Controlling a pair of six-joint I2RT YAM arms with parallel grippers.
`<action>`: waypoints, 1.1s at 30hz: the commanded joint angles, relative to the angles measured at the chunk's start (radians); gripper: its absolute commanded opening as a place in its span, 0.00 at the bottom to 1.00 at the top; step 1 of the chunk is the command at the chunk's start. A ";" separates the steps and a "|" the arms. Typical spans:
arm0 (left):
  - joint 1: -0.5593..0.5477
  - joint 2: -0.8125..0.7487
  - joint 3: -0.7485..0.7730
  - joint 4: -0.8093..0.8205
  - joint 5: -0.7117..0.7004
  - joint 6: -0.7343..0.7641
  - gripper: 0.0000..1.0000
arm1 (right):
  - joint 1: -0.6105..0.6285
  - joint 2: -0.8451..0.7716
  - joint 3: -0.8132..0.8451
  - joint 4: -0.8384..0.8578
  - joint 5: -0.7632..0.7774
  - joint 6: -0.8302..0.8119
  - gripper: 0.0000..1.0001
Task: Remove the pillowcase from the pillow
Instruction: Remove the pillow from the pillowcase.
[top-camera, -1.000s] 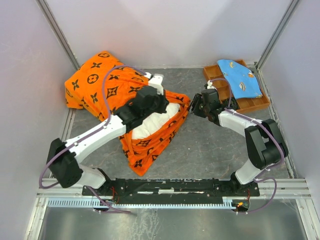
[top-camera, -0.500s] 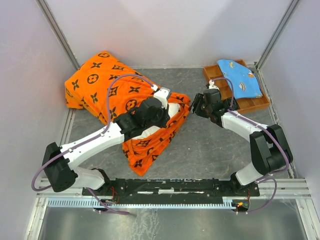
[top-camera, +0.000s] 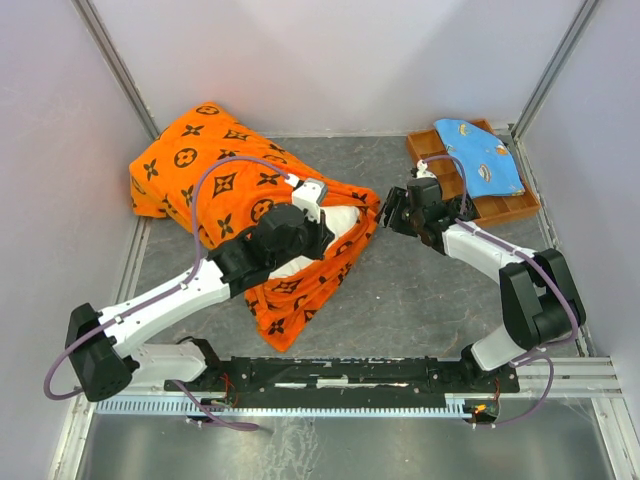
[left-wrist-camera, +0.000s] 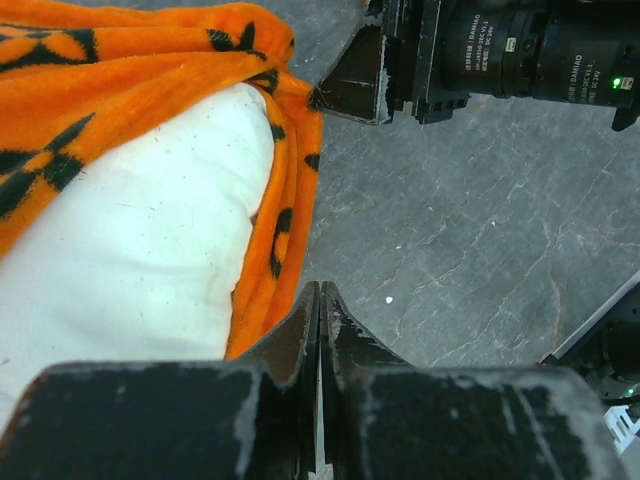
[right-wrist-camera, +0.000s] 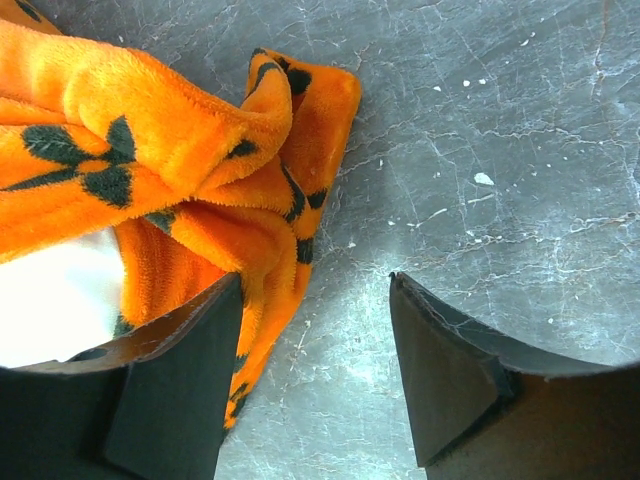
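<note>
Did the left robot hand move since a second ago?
Yes. Seen from above, the left gripper slid down the picture, toward its own base, farther from the level of the fixed wooden tray.

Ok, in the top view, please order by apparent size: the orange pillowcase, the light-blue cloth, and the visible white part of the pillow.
1. pillowcase, by far the largest.
2. light-blue cloth.
3. pillow, smallest as seen; the pillowcase and the left arm hide most of it.
</note>
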 joint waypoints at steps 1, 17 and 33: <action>0.007 0.025 0.102 -0.061 -0.006 0.025 0.03 | -0.003 -0.052 0.000 0.004 -0.003 -0.021 0.69; 0.016 0.016 0.069 -0.018 -0.006 0.025 0.03 | -0.003 -0.151 -0.043 0.082 -0.165 -0.075 0.02; 0.163 -0.107 0.024 -0.095 -0.034 -0.075 0.03 | -0.003 -0.387 -0.061 0.136 -0.337 -0.090 0.99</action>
